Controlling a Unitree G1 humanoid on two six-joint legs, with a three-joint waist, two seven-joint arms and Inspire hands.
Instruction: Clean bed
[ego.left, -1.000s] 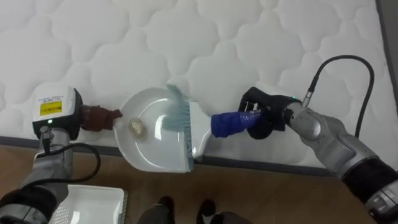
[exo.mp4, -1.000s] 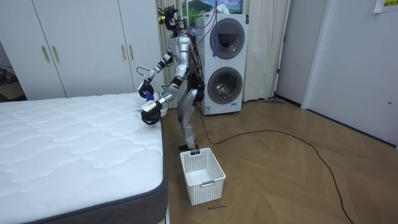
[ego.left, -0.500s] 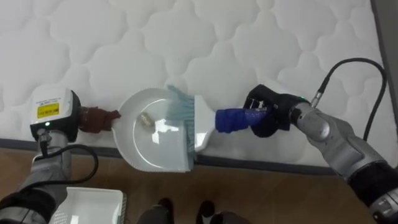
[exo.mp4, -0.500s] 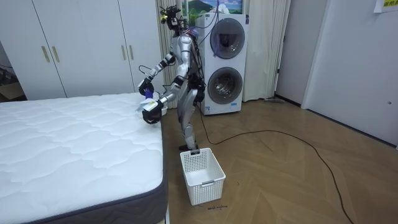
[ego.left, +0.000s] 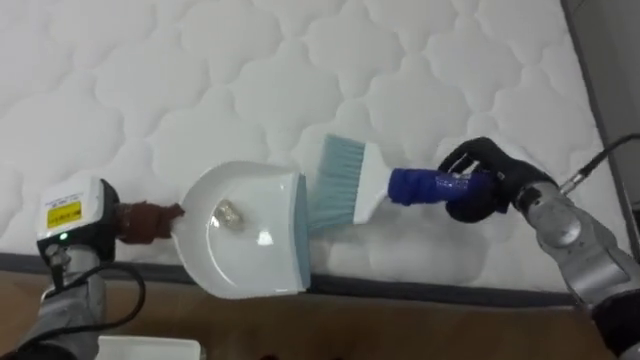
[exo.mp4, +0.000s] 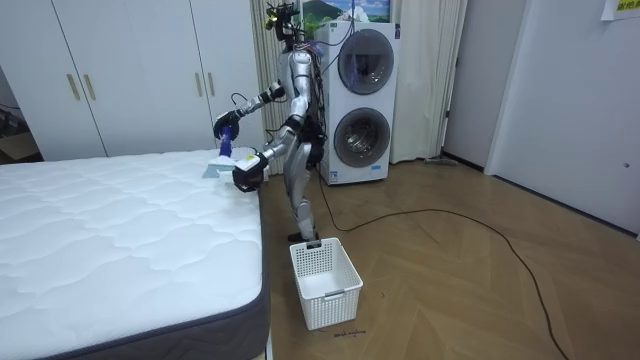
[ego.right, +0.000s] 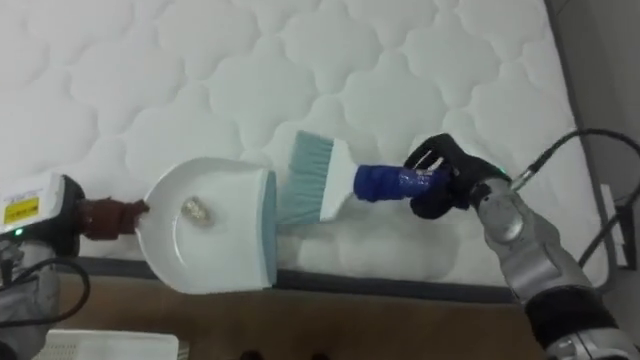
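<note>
A white dustpan (ego.left: 250, 235) sits tilted at the mattress's near edge, with a small pale crumpled scrap (ego.left: 228, 212) inside it. Its brown handle (ego.left: 145, 222) runs into my left hand (ego.left: 75, 228), which is shut on it. Just right of the pan's rim, a white brush with pale blue bristles (ego.left: 340, 185) lies over the mattress. My black right hand (ego.left: 485, 185) is shut on its blue grip (ego.left: 425, 185). In the room view I stand upright at the bed's far corner, right hand (exo.mp4: 225, 130) raised above the left hand (exo.mp4: 247, 172).
The white quilted mattress (ego.left: 250, 70) stretches away from me, with its dark edge band (ego.left: 420, 292) along the near side. A white slatted basket (exo.mp4: 325, 280) stands on the wood floor by my feet. Two stacked washing machines (exo.mp4: 362, 100) are behind me.
The brush has come out of the dustpan and moved right onto the mattress. The scrap stays in the pan. I have straightened up, raising the right arm, and the eye view shifted.
</note>
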